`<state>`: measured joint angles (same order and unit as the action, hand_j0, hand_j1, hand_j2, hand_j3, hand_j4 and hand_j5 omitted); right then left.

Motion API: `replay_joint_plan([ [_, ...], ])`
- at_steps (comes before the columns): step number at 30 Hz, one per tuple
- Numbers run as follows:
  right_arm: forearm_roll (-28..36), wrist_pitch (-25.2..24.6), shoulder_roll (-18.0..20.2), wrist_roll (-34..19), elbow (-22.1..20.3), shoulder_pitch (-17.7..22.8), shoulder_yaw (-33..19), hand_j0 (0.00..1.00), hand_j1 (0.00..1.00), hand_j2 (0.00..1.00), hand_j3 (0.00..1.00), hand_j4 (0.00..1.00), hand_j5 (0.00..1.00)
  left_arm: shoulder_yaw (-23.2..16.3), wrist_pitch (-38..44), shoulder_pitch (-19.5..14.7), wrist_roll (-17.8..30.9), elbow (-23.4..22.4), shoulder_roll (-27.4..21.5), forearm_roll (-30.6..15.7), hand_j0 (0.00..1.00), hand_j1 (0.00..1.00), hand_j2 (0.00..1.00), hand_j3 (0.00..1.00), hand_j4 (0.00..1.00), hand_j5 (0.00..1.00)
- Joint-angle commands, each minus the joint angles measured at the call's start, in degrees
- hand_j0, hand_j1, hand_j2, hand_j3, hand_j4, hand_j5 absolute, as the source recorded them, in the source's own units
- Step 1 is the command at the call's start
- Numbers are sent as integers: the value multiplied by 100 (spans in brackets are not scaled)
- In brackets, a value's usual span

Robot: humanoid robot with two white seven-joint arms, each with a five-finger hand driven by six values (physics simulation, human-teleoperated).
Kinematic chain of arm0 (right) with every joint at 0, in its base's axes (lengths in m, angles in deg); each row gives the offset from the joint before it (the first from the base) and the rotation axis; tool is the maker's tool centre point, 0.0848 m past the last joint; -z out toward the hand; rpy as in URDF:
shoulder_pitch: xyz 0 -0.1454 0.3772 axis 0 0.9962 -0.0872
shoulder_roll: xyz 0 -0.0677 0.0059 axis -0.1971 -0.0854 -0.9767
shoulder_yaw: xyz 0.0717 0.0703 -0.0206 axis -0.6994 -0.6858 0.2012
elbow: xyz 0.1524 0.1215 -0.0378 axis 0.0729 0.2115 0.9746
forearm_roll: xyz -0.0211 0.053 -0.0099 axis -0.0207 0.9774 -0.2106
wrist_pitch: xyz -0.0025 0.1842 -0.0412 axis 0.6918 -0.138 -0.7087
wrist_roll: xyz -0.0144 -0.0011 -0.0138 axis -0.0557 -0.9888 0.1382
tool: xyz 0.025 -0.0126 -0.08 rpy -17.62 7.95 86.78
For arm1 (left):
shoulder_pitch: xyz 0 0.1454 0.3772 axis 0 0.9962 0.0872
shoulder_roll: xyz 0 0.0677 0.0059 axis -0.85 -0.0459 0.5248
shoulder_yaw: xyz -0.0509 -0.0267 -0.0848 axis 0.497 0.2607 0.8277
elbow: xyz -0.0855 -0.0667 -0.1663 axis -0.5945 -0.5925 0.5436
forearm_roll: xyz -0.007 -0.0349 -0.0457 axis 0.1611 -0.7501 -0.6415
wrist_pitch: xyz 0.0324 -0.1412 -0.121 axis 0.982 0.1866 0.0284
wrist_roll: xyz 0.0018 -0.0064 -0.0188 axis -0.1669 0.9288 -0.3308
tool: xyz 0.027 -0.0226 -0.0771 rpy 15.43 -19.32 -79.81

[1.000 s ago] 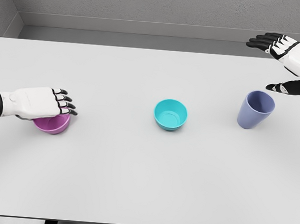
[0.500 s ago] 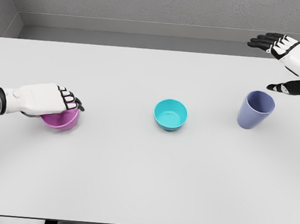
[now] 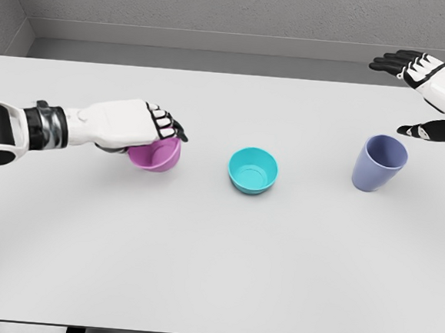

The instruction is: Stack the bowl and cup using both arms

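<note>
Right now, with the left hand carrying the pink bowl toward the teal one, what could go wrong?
1. The left hand grips the pink bowl from above and covers most of its rim, so the hold may be shallow and the bowl could slip.
2. The bowl is close to the teal bowl; coming in low could knock it aside.
3. The right hand is open behind the purple cup; a careless close could tip it.

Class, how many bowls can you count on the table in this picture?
2. The pink bowl is left of centre, gripped by the left hand; the teal bowl stands free at the centre.
</note>
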<state>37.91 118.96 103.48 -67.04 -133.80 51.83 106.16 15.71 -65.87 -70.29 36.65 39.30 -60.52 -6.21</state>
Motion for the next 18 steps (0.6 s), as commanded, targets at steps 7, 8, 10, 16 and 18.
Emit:
replay_joint_plan([
  [7, 39, -3, 7, 4, 1, 0, -4, 100, 100, 100, 100, 100, 100, -154, 12, -220, 17, -88, 766, 1, 58, 58, 58, 58, 58, 58],
  [8, 39, -3, 7, 4, 1, 0, -4, 100, 100, 100, 100, 100, 100, -163, 12, -246, 17, -88, 862, 10, 58, 58, 58, 58, 58, 58],
  [10, 39, -3, 7, 4, 1, 0, -4, 100, 100, 100, 100, 100, 100, -198, 12, -334, 17, -219, 1082, 28, 59, 59, 59, 59, 59, 59],
  [16, 39, -3, 7, 4, 1, 0, -4, 100, 100, 100, 100, 100, 100, -277, 12, -475, 26, -483, 1504, 107, 59, 59, 59, 59, 59, 59],
  [18, 39, -3, -2, 4, 1, 0, -4, 100, 100, 100, 100, 100, 100, -347, 12, -536, 26, -588, 1592, 133, 59, 59, 59, 59, 59, 59],
])
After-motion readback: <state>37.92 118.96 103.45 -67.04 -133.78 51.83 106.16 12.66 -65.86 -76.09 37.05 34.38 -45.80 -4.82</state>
